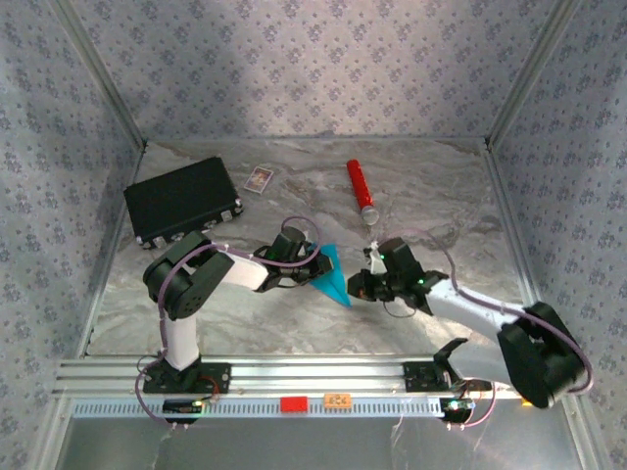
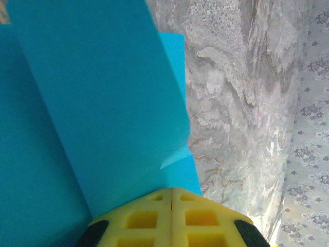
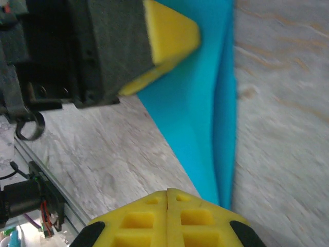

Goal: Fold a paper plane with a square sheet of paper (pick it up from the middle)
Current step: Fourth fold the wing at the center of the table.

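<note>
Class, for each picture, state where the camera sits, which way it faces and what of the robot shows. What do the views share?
Top external: above and behind the arms, looking down on the grey marbled table; both arms, left hand, right hand show.
Left wrist: on the left arm, looking past its shut yellow hand onto the folded bright cyan-blue paper.
Right wrist: on the right arm, looking past its shut hand at that paper and the left hand.
Shared: the paper.

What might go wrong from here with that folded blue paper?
The thin cyan-blue folded paper could slide on the smooth marbled table since the shut left gripper seems only to press it. Its top flap looks raised and may spring open. The right gripper sits close by, so the two might collide.
</note>
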Controlling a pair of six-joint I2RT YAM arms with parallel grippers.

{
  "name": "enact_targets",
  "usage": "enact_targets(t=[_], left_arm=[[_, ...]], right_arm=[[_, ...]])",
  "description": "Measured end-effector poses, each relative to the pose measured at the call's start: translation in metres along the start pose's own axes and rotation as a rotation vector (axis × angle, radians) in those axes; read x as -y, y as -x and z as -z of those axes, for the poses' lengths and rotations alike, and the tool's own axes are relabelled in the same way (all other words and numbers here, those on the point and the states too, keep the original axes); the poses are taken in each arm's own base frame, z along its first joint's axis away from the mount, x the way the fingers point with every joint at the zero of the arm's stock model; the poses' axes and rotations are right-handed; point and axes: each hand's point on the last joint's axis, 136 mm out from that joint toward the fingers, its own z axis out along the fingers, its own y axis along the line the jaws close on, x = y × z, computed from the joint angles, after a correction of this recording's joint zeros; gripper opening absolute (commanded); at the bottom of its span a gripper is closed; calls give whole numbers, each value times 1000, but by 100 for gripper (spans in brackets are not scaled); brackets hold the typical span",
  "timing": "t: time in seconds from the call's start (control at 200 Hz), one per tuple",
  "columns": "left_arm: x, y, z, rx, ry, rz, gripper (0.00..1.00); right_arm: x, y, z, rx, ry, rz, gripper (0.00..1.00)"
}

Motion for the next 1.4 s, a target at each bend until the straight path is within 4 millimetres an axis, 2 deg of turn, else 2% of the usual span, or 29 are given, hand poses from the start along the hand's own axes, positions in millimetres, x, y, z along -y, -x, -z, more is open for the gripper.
enact_targets(t=[0.15, 0.285, 0.595, 0.919, 1.399], left_arm=[[0, 0, 0, 0, 0, 0, 0], [0, 0, 0, 0, 0, 0, 0], [0, 0, 0, 0, 0, 0, 0], [0, -2, 0, -8, -2, 0, 0], [0, -2, 0, -9, -2, 1, 0]], right_arm=[[-10, 11, -24, -53, 1, 12, 5], [-13, 10, -43, -87, -18, 28, 5], [17, 3, -60, -130, -76, -17, 6], [22, -6, -52, -94, -39, -6, 9], [39, -39, -23, -74, -43, -37, 10]])
